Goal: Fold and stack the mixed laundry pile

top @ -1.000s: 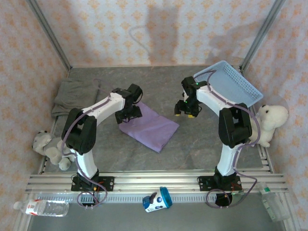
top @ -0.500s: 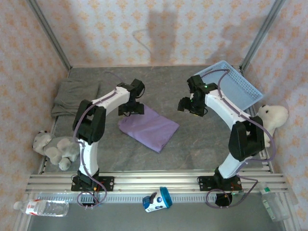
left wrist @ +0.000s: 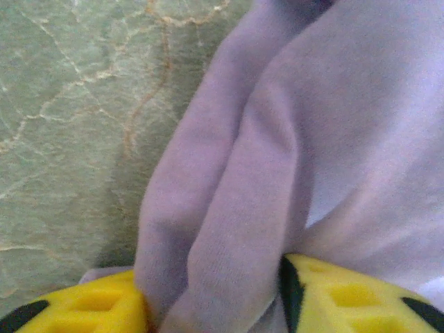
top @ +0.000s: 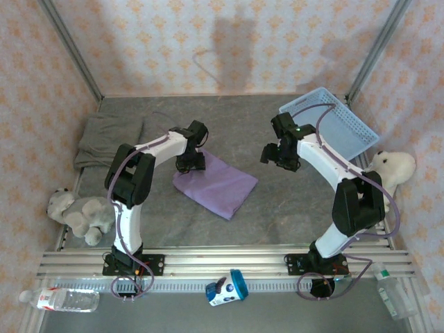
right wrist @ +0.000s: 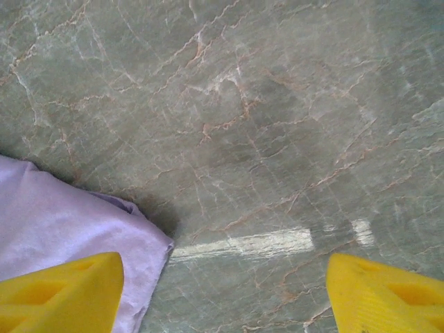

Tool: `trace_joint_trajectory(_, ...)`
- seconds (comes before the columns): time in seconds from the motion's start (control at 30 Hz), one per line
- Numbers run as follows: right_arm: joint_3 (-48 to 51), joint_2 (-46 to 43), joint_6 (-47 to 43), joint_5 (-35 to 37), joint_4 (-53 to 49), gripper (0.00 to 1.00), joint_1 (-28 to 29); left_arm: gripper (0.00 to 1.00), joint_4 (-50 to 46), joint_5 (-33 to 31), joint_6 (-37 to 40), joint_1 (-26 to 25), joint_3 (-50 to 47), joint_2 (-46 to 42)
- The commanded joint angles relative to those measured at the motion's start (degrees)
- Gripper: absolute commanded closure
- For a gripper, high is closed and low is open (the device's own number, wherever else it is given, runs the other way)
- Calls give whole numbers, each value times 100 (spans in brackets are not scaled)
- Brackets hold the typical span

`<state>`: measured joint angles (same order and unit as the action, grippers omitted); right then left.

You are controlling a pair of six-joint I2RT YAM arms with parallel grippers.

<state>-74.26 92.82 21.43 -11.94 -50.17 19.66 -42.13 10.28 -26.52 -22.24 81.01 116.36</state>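
Lavender T-shirt is lying folded near the middle of the tabletop, while the grey-olive garment is sitting near the far left corner. The left gripper is pinching a bunched ridge of the shirt, and the right gripper is hovering spread beside a shirt corner. The pinch may be catching only some layers, so lifting risks undoing the fold.
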Motion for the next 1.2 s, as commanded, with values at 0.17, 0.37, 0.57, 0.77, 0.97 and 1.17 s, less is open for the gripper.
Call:
trace_joint_trajectory(0.17,-730,173,-33,566,-210,24,-86,100,-244,214,-150,22,-401,515)
trace_joint_trajectory(0.37,-802,185,123,722,-54,0,-107,100,-906,-158,44,211,815,372)
trace_joint_trajectory(0.57,-888,184,212,863,30,1,-187,100,-1849,-741,441,582,2442,642)
trace_joint_trajectory(0.77,-905,241,316,933,79,1,-240,100,-2333,-1069,541,793,3268,878)
trace_joint_trajectory(0.97,-976,404,327,881,68,1,-250,100,-2163,-838,-13,927,3097,783)
trace_joint_trajectory(1.17,-1012,555,334,747,80,1,-245,100,-2097,-968,-50,1012,3227,808)
